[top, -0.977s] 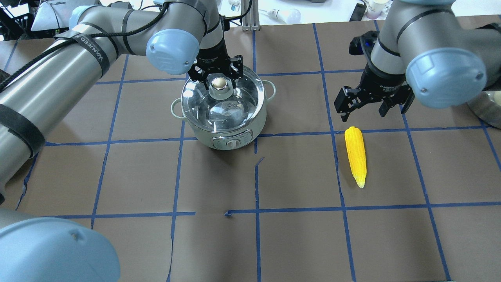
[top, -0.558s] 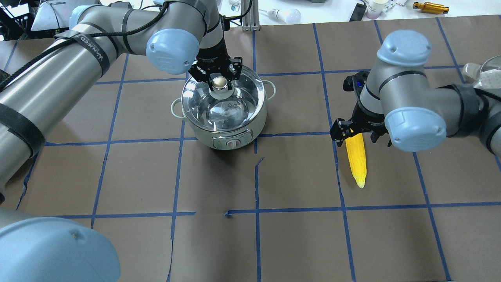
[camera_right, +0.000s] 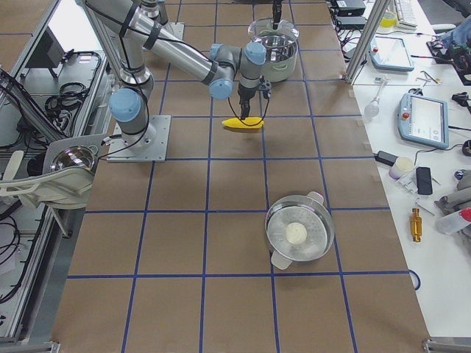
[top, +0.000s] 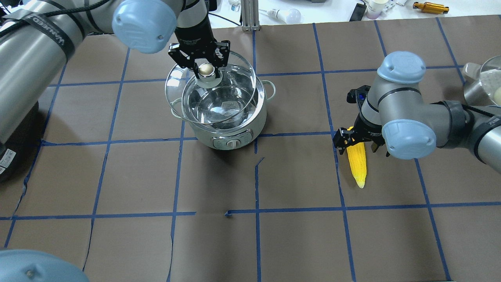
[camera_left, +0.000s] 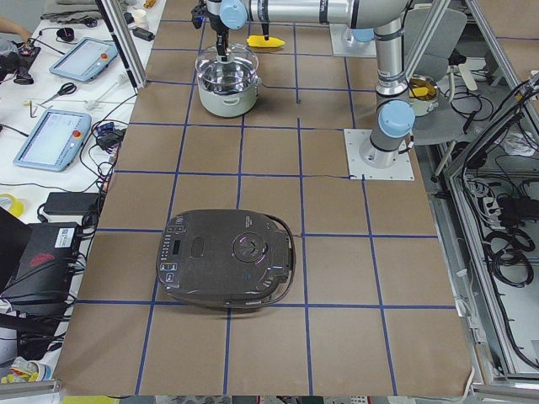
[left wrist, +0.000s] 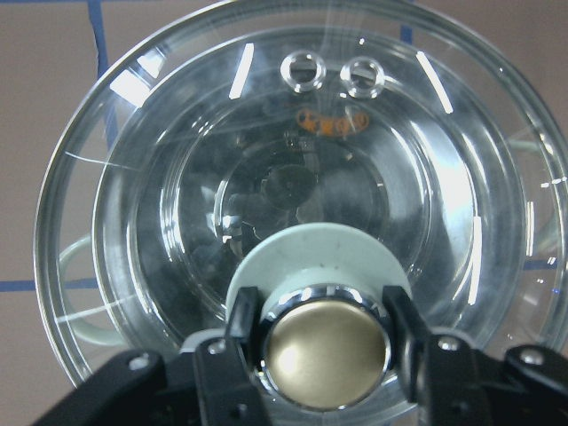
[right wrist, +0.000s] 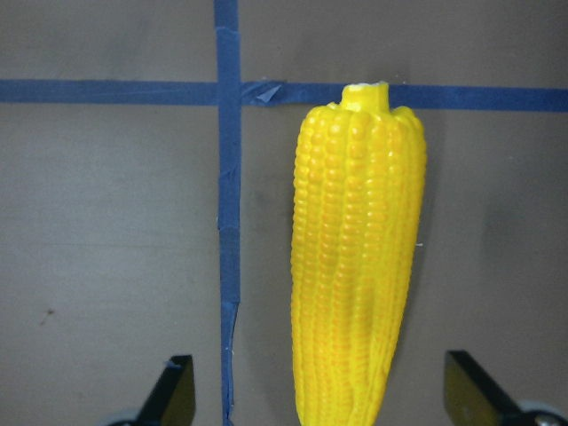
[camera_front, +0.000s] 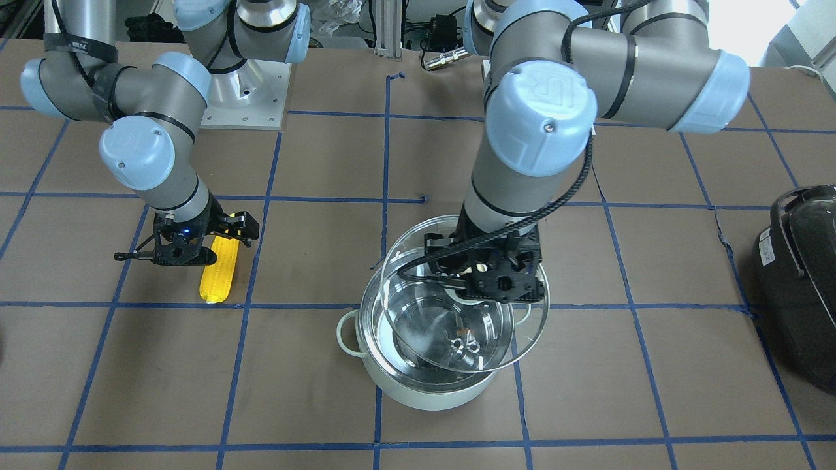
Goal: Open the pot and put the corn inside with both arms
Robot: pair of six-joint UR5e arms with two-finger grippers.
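The pale mint-green pot (top: pixel 225 131) stands at the table's back left and also shows in the front view (camera_front: pixel 424 391). My left gripper (top: pixel 206 71) is shut on the knob of the clear glass lid (top: pixel 178 88). It holds the lid raised and shifted off the rim; the wrist view (left wrist: pixel 324 351) shows the steel interior through the glass. The yellow corn (top: pixel 357 164) lies on the table at the right. My right gripper (top: pixel 356 145) is low over its middle, fingers open on either side without touching the corn (right wrist: pixel 355 266).
A bulky black appliance (camera_front: pixel 800 281) sits beyond the pot on my left side, large in the left view (camera_left: pixel 227 257). A steel pot holding a white ball (camera_right: pixel 298 232) stands at the far right end. Blue tape lines grid the brown table.
My left gripper closed on the knob and lifted the lid up and off toward the left. My right arm came down so that its open fingers straddle the corn's middle.
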